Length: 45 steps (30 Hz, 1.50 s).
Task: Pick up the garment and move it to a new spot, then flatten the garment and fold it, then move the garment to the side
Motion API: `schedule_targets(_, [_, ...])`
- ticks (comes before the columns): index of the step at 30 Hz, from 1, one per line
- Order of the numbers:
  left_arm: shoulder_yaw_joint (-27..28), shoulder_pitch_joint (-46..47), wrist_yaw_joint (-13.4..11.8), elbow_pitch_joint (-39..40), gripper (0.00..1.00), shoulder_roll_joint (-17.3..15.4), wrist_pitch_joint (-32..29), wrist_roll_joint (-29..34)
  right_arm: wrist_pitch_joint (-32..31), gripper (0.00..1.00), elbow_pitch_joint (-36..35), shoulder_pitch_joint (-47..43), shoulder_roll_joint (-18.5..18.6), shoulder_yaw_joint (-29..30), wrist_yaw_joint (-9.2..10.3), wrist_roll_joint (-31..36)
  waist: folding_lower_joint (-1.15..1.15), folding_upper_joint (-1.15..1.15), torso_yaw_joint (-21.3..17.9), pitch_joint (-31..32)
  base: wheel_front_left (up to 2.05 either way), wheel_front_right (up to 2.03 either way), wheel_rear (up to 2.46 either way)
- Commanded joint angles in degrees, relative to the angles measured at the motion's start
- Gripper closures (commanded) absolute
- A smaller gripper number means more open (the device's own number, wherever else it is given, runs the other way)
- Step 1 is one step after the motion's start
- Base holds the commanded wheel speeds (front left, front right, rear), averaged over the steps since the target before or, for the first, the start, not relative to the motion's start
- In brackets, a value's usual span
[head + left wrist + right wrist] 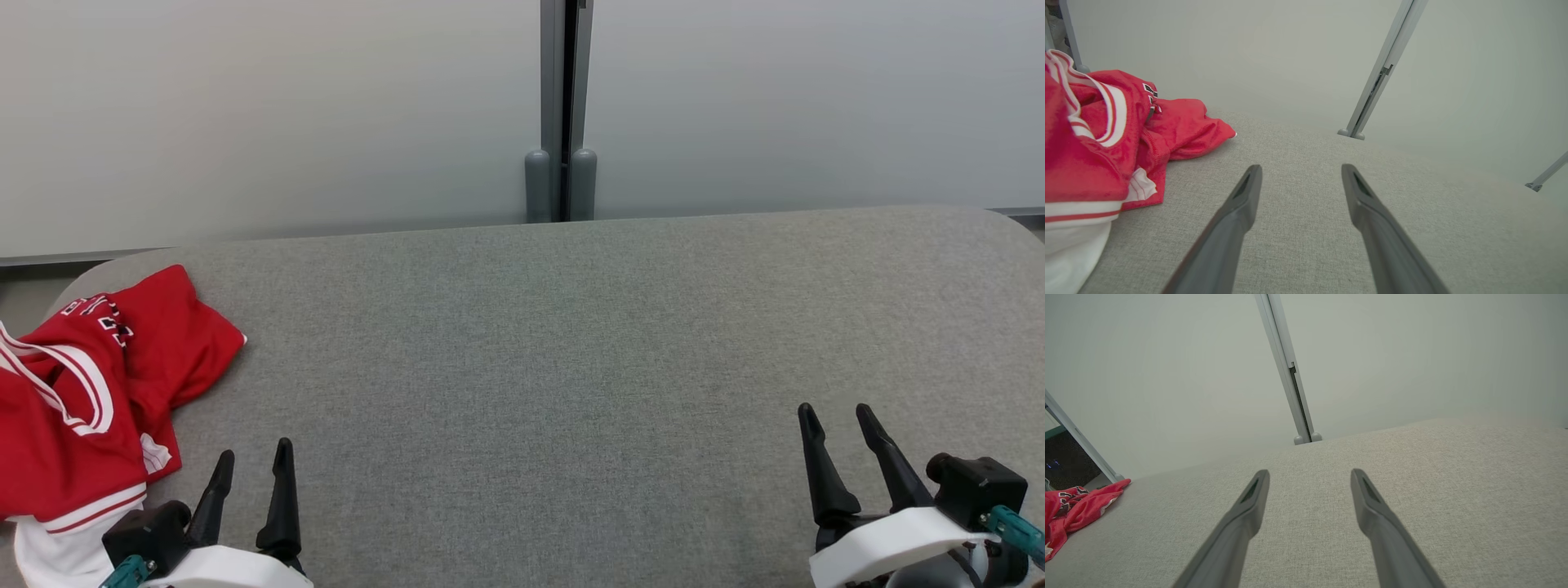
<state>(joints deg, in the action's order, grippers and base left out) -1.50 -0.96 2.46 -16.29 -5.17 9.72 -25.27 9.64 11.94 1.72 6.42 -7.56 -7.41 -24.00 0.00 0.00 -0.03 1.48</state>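
Red garment (90, 392) sits crumpled at 9 o'clock on the grey fabric desk (522, 367). It's bunched with the white-trimmed openings up, so no flat edge to fold from yet. My read: pick-up not yet done, and the open surface toward 3 o'clock is where it should go.

Left pincer (255, 447) is at 7 o'clock, fingers spread wide, gripping nothing, just beside the cloth but clear of it. Right pincer (835, 407) is at 4 o'clock, also spread and holding nothing, well apart from the garment. Both point to 12 over the desk, which reads as a ready pose. Left looks like the obvious arm for the first grab.

Hidden:
- Garment runs off the head view's left edge and looks to overhang the desk rim, so its full extent is unknown.
- Black lettering is folded in, unreadable.
- White panel at 8 o'clock could be lining or a 2nd piece, can't tell.
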Motion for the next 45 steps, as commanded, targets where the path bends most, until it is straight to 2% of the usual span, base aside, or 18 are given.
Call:
schedule_targets(1, [0.3, -0.1, -0.2, 0.5, 0.0, -0.5, 0.6, 1.7, 0.7, 0.0, -0.6, -0.1, 0.4, 0.3, -0.1, 1.6, 0.0, 0.0, 0.0, 0.0, 0.0, 0.0, 0.0])
schedule_targets(45, [4.5, -2.0, 0.6, -1.7, 0.0, -0.4, 5.6, 21.7, 5.8, 0.0, 0.0, -2.2, -1.1, 4.6, -0.13, 17.6, 0.0, 0.0, -0.3, 0.1, 0.0, 0.0, 0.0])
